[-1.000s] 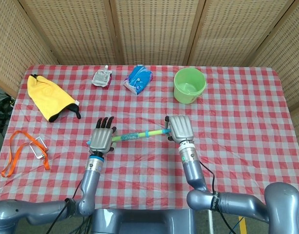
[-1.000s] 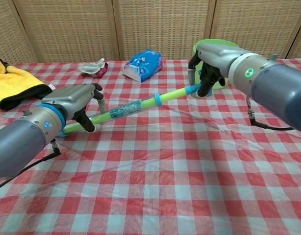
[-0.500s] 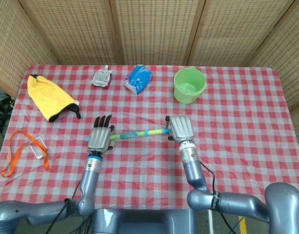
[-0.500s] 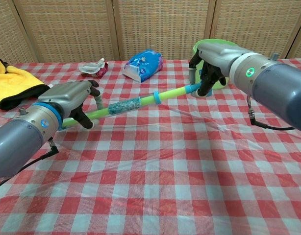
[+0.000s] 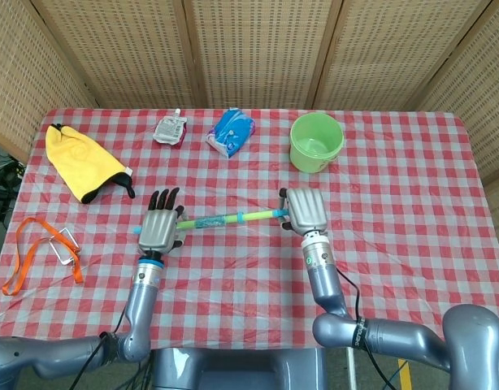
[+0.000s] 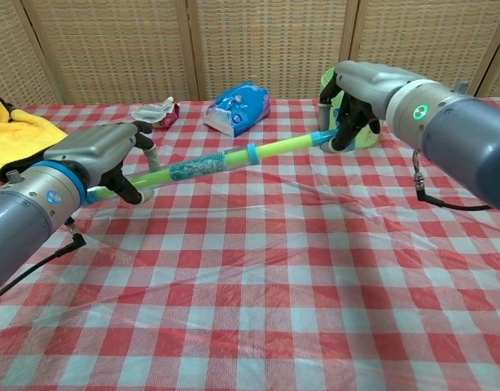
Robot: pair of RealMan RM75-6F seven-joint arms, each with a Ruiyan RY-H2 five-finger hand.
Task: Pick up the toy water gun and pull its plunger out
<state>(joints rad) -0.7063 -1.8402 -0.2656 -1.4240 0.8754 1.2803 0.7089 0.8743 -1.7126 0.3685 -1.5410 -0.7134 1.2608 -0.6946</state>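
The toy water gun [image 5: 225,220] [image 6: 209,164] is a long thin green tube with a blue ring and a patterned label, held tilted, its right end higher, above the checked tablecloth. My left hand [image 5: 159,229] [image 6: 99,160] grips its left end. My right hand [image 5: 304,210] [image 6: 360,90] grips its right end near a blue collar. The tube spans the gap between both hands. Which end carries the plunger I cannot tell.
A green bucket [image 5: 316,141] stands behind my right hand. A blue packet [image 5: 231,131] and a small white pouch [image 5: 170,128] lie at the back. A yellow cloth [image 5: 80,162] and an orange lanyard [image 5: 32,249] lie at the left.
Both hands have drawn apart: the left hand moved left and the right hand slightly right. The water gun shows longer between them and sits higher in the chest view.
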